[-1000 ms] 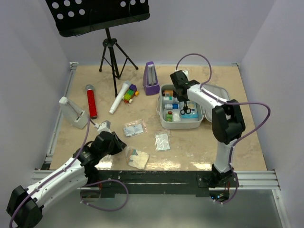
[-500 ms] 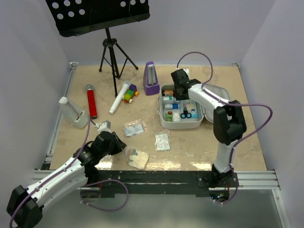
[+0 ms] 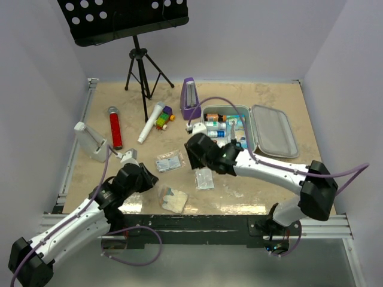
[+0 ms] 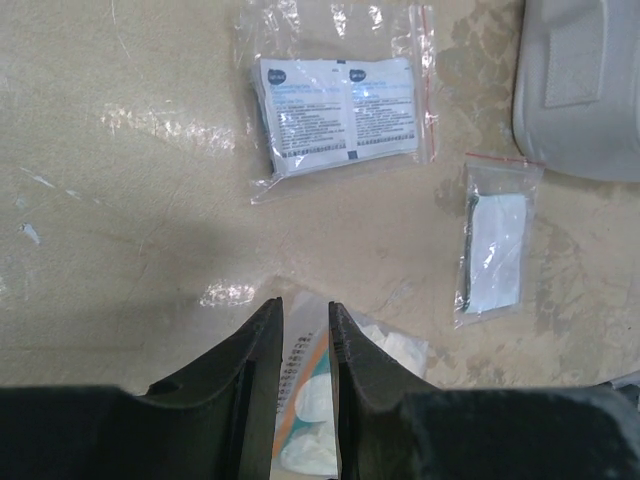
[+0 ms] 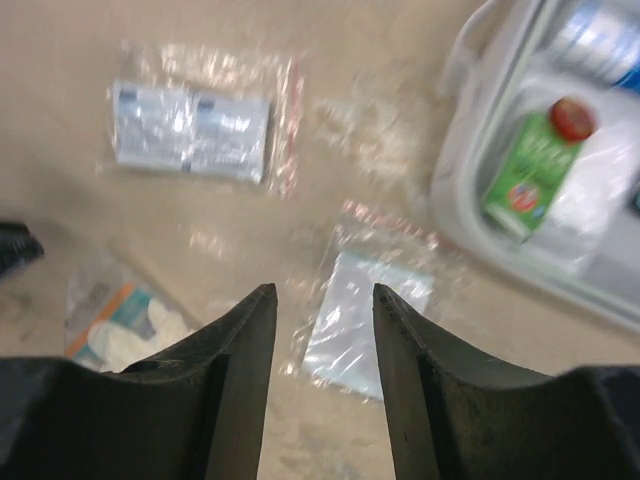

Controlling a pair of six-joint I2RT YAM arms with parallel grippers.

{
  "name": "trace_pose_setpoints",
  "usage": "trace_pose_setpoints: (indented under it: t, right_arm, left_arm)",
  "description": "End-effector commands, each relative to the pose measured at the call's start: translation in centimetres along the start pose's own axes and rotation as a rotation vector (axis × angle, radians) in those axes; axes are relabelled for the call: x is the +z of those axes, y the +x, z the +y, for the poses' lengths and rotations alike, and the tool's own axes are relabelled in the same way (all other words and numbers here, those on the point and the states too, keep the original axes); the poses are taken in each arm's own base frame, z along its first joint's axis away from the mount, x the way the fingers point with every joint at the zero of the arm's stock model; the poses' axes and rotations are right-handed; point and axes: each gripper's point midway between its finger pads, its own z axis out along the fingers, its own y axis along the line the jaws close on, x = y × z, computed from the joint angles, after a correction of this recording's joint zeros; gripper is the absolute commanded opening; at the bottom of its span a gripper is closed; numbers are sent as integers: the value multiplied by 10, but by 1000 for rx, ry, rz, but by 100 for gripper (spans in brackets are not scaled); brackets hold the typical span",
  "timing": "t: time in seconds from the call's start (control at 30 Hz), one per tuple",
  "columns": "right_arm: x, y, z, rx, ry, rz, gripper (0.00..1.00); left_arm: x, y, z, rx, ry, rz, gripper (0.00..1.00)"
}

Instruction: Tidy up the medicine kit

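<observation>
A: Biggest first. What sat on the tan table (image 3: pixel 275 95)?

B: Black music stand (image 3: pixel 122 18) at back-left, tripod feet on the tabletop. Then the medicine kit (image 3: pixel 222 108), right of centre, lying open. Its tray had bottles in it, and its lid (image 3: pixel 272 130) lay flat on the table to the right. Purple metronome (image 3: pixel 190 98) was just beside the tray's back-left corner.

A: Arms?

B: R gripper (image 5: pixel 320 290) reached over to the tray's front-left. Jaws were spread w/ nothing btwn them, above a small zip bag (image 5: pixel 365 310) holding a pale pad. L gripper (image 4: pixel 305 305) was low at front-left, jaws nearly together w/ only a thin slit. They pinched nothing. A clear bag (image 4: pixel 305 400) of white pads lay under its tips.

A: Other smalls?

B: Wipes bag (image 4: pixel 340 120), two sachets inside, lay on the table btwn the two grippers, touching neither. In the tray, nearest the R gripper, was a green bottle (image 5: pixel 530 165) w/ a red cap.
</observation>
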Motion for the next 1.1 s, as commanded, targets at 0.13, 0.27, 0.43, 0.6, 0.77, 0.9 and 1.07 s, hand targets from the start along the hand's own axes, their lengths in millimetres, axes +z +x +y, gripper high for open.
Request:
trace_pose_setpoints:
  t: [0.13, 0.27, 0.43, 0.6, 0.77, 0.9, 1.07]
  right_arm:
    - [7, 86, 75, 73, -100, 88, 45]
    - [3, 102, 121, 24, -191, 91, 45]
    - [3, 117, 155, -46, -241, 111, 49]
    - [8, 142, 167, -110, -243, 149, 51]
    - [23, 166, 147, -144, -143, 204, 50]
    - [28, 177, 133, -155, -79, 224, 46]
    - [28, 183, 127, -149, -62, 239, 16]
  left_arm:
    - [-22, -38, -19, -48, 30, -131, 30]
    - [-27, -40, -7, -80, -39, -142, 30]
    - [-30, -41, 1, -138, -57, -164, 31]
    - [-29, -41, 0, -137, -56, -165, 30]
    - [-28, -40, 0, -127, -58, -158, 29]
    - [-28, -39, 0, -127, -53, -159, 29]
    - [-28, -40, -1, -125, -47, -160, 29]
